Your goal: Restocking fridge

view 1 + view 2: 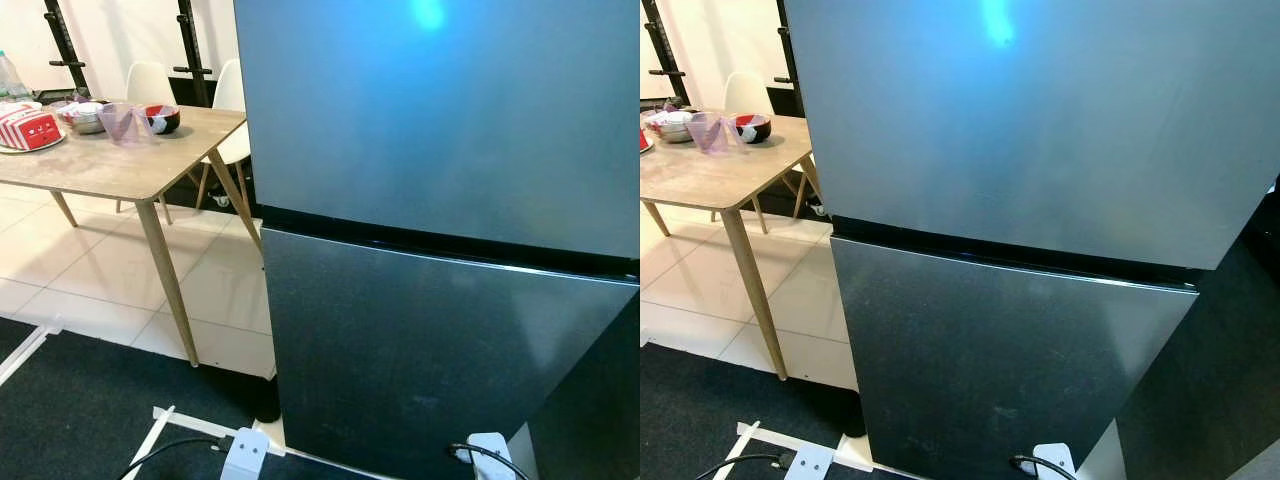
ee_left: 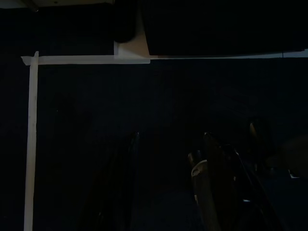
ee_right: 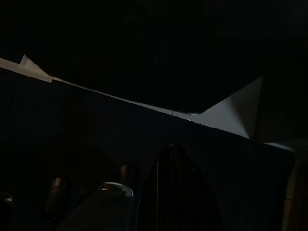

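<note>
I cannot tell how the jaws stand on either arm: the left gripper (image 2: 168, 187) and right gripper (image 3: 144, 192) hang low in the shade over dark carpet (image 1: 70, 410) and white floor tape (image 2: 32, 144), and neither seems to hold anything. Right in front of me, the fridge (image 1: 440, 200) has both doors closed. Far to my left, the wooden table (image 1: 110, 165) carries a red-and-white box (image 1: 28, 128), bowls (image 1: 160, 118) and a clear pitcher (image 1: 120, 122). I judge restocking barely begun: no door opened, nothing picked up.
</note>
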Robot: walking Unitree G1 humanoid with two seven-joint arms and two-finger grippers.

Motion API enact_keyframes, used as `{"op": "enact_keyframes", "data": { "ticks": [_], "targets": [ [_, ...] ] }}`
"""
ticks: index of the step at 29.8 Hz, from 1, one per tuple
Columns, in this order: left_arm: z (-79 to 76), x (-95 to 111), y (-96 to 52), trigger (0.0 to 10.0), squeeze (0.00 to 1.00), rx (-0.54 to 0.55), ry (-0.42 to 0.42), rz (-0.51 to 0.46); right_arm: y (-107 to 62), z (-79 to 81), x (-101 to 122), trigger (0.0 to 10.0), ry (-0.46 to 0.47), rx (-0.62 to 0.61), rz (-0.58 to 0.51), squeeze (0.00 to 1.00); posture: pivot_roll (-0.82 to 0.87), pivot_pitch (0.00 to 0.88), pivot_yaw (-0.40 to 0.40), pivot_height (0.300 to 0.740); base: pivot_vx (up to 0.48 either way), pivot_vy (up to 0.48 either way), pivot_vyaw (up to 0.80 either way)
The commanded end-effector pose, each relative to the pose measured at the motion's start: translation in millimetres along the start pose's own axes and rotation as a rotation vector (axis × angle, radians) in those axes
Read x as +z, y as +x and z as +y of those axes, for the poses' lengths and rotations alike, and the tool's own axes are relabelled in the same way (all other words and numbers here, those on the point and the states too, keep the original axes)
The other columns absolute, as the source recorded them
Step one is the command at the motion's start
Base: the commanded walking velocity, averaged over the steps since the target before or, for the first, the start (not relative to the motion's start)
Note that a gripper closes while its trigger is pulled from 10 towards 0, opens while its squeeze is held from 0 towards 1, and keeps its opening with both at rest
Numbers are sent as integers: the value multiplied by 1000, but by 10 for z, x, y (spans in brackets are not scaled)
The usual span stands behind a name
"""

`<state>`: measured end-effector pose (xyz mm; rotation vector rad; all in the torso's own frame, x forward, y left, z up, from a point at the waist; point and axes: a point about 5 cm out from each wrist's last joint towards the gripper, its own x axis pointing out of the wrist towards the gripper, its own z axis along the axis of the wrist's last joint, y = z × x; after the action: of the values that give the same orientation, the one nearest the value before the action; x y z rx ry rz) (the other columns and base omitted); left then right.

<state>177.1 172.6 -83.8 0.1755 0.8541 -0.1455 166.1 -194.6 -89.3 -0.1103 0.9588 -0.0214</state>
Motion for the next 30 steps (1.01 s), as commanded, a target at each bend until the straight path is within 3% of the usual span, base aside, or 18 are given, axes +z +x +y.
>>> {"op": "enact_keyframes", "data": {
  "ticks": [1,14,19,25,30],
  "targets": [
    [-36,-23,-3,10000,0,-13,14,8,-2,-20,4,10000,-21,-2,-7,0,-1,0,-34,740,0,0,0],
    [-65,-53,-12,10000,0,-20,6,12,1,-8,21,10000,-23,3,-14,0,-10,0,-22,740,0,0,0],
    [-39,27,5,10000,0,-5,-13,-24,-4,29,12,10000,-20,22,-27,0,-21,0,-12,740,0,0,0],
    [124,260,59,10000,0,91,-113,-78,16,-22,146,10000,21,9,-71,0,-16,0,8,740,0,0,0],
    [212,412,99,10000,0,80,-4,-65,53,-181,387,10000,81,-32,-98,0,-11,0,-28,740,0,0,0]
  ]
}}
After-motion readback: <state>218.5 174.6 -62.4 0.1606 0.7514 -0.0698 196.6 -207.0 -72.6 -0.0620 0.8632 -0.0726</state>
